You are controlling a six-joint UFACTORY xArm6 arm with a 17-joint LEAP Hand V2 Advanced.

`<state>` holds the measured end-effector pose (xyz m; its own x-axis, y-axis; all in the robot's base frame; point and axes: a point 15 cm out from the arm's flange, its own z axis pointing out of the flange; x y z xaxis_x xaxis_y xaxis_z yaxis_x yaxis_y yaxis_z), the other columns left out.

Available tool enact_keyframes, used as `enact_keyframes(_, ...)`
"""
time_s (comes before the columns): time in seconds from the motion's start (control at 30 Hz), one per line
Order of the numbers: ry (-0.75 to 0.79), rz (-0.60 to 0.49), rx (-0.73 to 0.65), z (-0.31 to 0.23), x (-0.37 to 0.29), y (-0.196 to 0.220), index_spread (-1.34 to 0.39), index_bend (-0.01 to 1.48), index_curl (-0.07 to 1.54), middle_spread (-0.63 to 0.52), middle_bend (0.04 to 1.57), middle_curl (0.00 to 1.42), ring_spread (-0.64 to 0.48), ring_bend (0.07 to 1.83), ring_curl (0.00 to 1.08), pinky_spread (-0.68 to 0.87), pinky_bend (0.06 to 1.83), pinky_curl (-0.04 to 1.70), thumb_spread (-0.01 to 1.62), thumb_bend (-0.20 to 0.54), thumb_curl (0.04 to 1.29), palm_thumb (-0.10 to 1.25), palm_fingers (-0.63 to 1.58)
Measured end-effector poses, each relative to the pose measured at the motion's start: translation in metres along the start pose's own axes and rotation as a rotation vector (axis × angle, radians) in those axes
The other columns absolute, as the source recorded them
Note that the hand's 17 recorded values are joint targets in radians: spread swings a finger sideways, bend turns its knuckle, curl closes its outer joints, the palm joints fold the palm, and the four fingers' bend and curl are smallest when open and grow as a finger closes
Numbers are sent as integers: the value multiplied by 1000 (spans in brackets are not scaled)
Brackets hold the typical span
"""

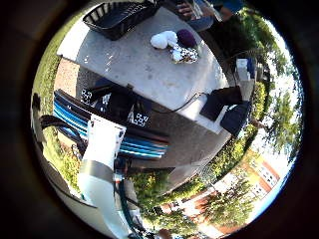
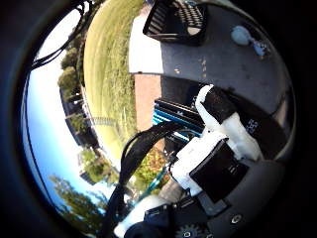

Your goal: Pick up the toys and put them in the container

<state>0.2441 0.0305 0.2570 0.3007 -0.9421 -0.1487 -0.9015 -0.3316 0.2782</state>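
Toys [image 1: 174, 46] well apart from hand [image 2: 218, 148]

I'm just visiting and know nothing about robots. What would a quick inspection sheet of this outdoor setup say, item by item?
Surface: a grey table standing outdoors in sunlight.
Job's things: a cluster of soft toys, white, dark purple and spotted, lying together on the table; a black slatted container at the table's far end, apart from the toys.
Clutter: a dark boxy item near the table's edge, too unclear to identify.
Hand: the right hand is far from the table and holds nothing; whether its fingers are straight or curled cannot be told.
Cables: not reported.
Surroundings: grass, trees, a red-brick building and blue sky.
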Motion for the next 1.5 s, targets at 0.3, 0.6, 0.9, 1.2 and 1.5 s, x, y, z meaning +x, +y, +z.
enact_keyframes(0.3,8,142,92,-50,87,-36,-242,181,329,16,166,303,263,286,326,438,325,239,1232,-21,361,738,288)
enact_keyframes(0.6,1,286,156,-66,210,-111,-223,156,304,17,168,305,256,312,332,436,379,250,1222,-24,363,711,233)
enact_keyframes(0.9,53,371,287,-50,329,-185,-208,156,281,15,181,318,250,343,335,430,411,251,1211,-15,389,743,233)
enact_keyframes(1.2,45,400,245,8,383,-213,-178,156,266,6,189,337,249,376,339,422,419,242,1173,-29,430,747,272)
enact_keyframes(1.5,64,348,223,42,371,-246,-143,167,267,-10,189,348,259,406,340,441,441,231,1140,-37,442,665,331)
